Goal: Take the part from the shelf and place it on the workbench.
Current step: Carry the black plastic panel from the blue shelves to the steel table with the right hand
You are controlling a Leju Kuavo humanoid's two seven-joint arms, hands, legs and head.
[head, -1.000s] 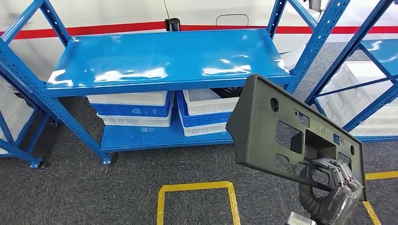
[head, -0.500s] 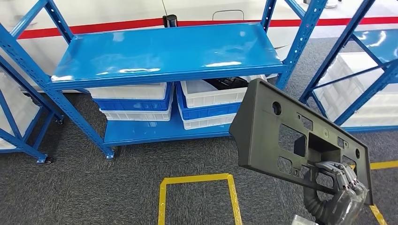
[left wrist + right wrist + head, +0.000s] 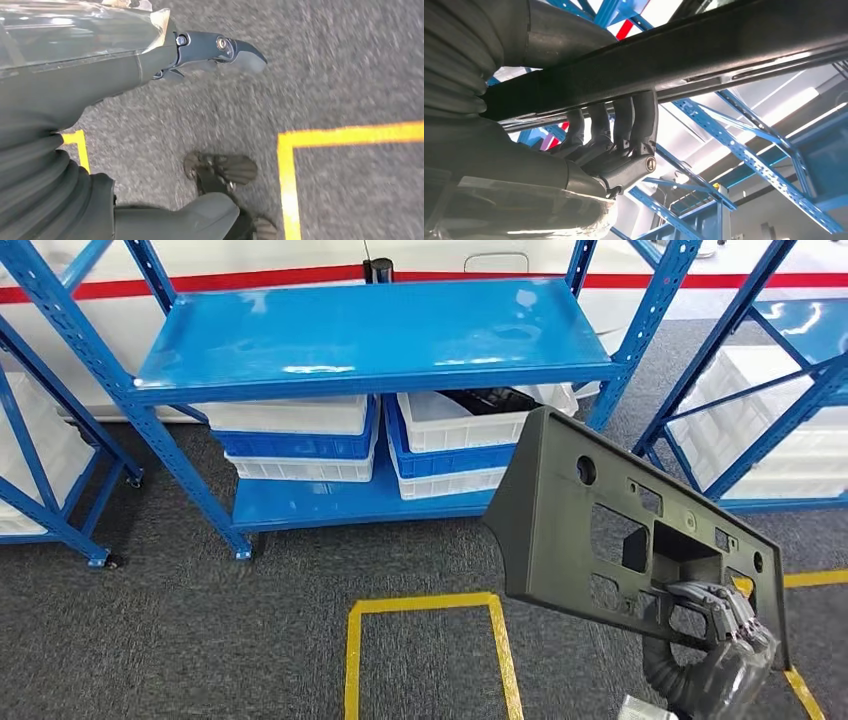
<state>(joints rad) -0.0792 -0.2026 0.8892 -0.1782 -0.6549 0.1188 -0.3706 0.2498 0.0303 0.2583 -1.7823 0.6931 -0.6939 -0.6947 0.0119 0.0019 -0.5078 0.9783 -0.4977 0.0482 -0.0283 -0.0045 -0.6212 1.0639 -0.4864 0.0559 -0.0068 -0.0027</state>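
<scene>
1. Right hand (image 3: 722, 625) grips the part (image 3: 620, 530), a dark grey plastic panel w/ cutouts, by its lower edge; fingers (image 3: 624, 125) hook over the rim in the right wrist view. Part is off the shelf, held tilted in the air, near the robot's right side.
2. Risk: grip sits at one end of a long panel, so most of it overhangs. It could probably pivot or slip through the fingers if the arm jolts while walking.
3. Left hand (image 3: 215, 50) hangs over the grey carpet (image 3: 180, 640), holds nothing, fingers apart. No second support for the part, so a slip likely means a drop.
4. Yellow floor tape (image 3: 425, 605) lies just ahead on the carpet.
5. Blue shelf (image 3: 370, 340) stands beyond, white and blue bins (image 3: 450, 450) on its lower level. Another blue rack (image 3: 760, 380) is at right. Risk: a turn w/ the panel's far corner sticking out could clip an upright.
6. No counter visible, so the drop-off spot can't be judged.
</scene>
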